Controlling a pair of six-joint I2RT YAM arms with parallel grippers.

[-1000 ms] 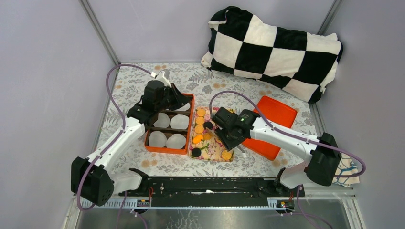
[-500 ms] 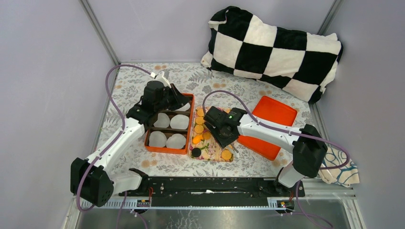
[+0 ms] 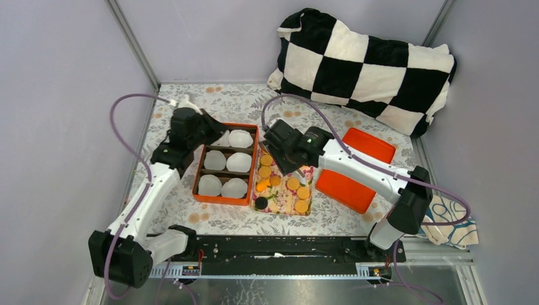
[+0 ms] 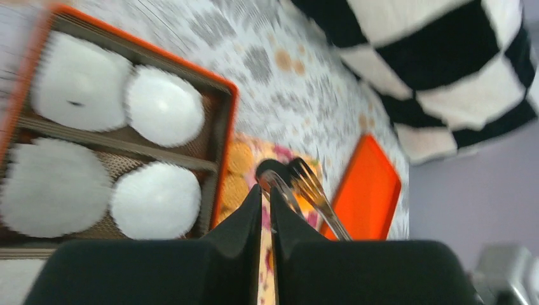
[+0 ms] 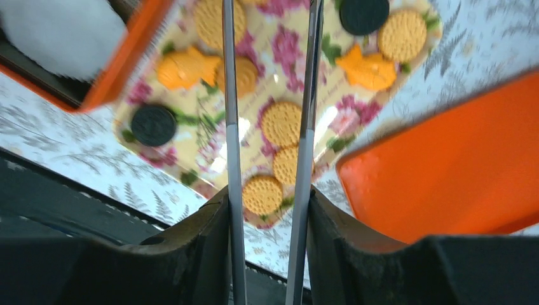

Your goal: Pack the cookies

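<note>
Golden round cookies (image 3: 292, 183) and a black one (image 3: 260, 203) lie on the floral tray (image 3: 279, 210). My right gripper (image 3: 284, 152) hovers over the tray's far end, shut on metal tongs (image 5: 229, 95) whose two arms stand apart. In the right wrist view, golden cookies (image 5: 283, 122) lie between the tong arms and a black cookie (image 5: 363, 13) sits just right of them; the tong tips are out of frame. My left gripper (image 3: 213, 133) hangs over the far-left corner of the orange box (image 3: 253, 166), shut with nothing between its fingers (image 4: 245, 216).
The orange box holds several white paper cups (image 3: 234, 187). An orange lid (image 3: 356, 168) lies right of the tray. A checkered pillow (image 3: 362, 60) fills the back right. A patterned cloth (image 3: 454, 225) sits by the right arm's base.
The right gripper moved left and away along the tray to its far end, uncovering cookies at the near right. The left arm swung left, off the box's middle.
</note>
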